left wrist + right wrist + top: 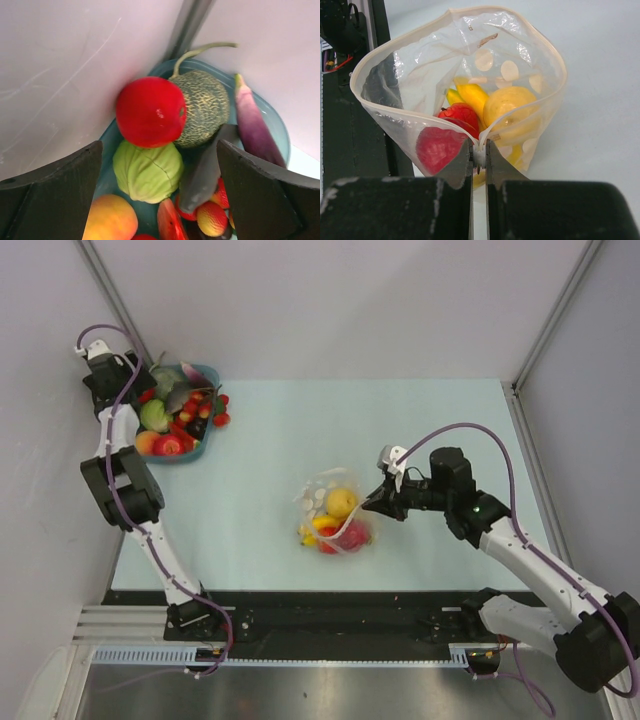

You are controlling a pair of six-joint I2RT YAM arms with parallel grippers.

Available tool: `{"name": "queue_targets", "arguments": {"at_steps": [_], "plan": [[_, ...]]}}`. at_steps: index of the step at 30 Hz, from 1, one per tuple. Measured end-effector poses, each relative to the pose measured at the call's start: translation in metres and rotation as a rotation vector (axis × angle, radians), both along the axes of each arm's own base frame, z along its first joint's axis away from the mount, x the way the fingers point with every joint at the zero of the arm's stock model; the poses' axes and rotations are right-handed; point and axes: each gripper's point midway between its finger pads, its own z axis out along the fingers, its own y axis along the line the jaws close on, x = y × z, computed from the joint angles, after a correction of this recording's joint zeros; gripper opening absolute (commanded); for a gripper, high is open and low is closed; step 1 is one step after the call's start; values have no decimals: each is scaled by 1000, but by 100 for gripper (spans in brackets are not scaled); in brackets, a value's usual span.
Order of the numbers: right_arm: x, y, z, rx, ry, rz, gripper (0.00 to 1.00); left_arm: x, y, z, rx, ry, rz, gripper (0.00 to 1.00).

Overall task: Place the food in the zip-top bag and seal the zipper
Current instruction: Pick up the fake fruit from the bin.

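1. Step in hand, as I judge it: loading. The zip-top bag (335, 515) holds some food and its mouth is wide open. More food sits in the blue basket (190, 455).
2. Bag location: near table (260, 460) centre, slightly toward 5 o'clock. The basket is at the 10 o'clock corner, well apart from the bag.
3. Right gripper (479, 150): clamped on the bag's near rim, pinching the zipper (560, 57) strip and holding the mouth up. In the top view it sits at 3 o'clock of the bag.
4. Left gripper (159, 145): jaws spread wide with nothing between them, hovering over the basket.
5. Next move, a judgement: the left arm drops onto one fruit, probably the red round (150, 111) on top, closes, and carries it to the bag mouth. Sealing comes later and needs the strip pressed flat along its length.
6. Bag material: thin, crinkly clear film printed with pale round dots. The zipper is a whitish semi-opaque band forming a rough loop.
7. Inside the bag: a glossy yellow round (510, 102), a yellow banana-like piece (472, 95), and a red textured piece (437, 147) at 7 o'clock.
8. In the basket: a netted tan-green melon (205, 107) with a curved stem, a pale green cabbage (147, 170) with a seam, a smooth purple eggplant (252, 122), and an orange-yellow peach (110, 217). All look hard and some are smooth, so those are likely slippery to pinch.
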Motion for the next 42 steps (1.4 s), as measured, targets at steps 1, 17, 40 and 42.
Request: {"name": "queue_targets", "arguments": {"at_steps": [1,17,40,42], "plan": [[1,1,0,1,6,-1,0,1,2,-4,1,6,10,99],[12,6,7,2,43,-15,0,41,12,-38,9,6,15,99],[15,9,9,0,55,-17,0,35,20,-57,26,70,98,97],[15,9,9,0,55,-18,0,32,22,-61,29,88,118,96]]}}
